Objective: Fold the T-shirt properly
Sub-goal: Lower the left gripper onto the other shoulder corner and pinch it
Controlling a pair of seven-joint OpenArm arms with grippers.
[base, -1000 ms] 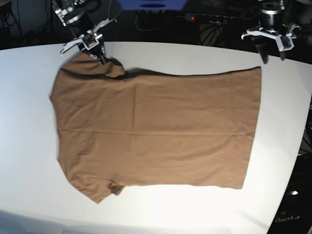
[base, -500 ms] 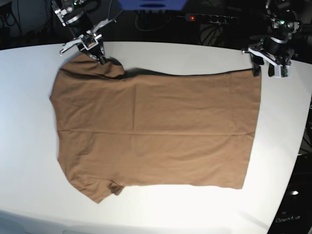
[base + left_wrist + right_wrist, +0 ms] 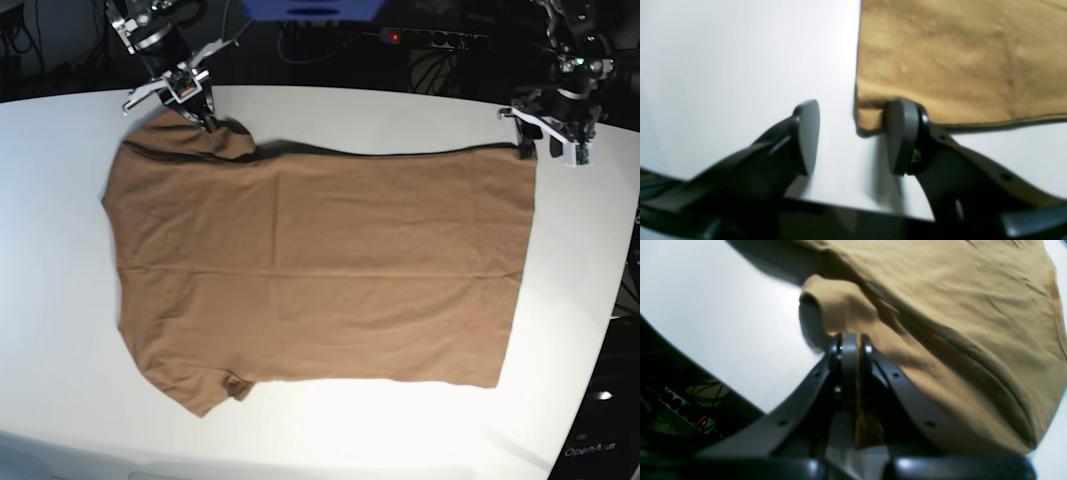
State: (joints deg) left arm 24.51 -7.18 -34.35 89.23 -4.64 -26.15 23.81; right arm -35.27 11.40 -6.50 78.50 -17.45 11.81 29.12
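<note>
The tan-brown T-shirt lies spread flat on the white table, hem toward the right in the base view. My right gripper is at the shirt's far-left sleeve. The right wrist view shows that gripper shut on a raised fold of the shirt. My left gripper hangs at the far-right hem corner. In the left wrist view it is open, low over the table, with the hem corner just inside its right finger.
The table's far edge runs right behind the left gripper. Beyond it are a black power strip, cables and a blue object. The table's right edge curves close to the hem.
My left arm has come down and forward from behind the table to the far hem corner. The right gripper and the shirt have stayed put.
</note>
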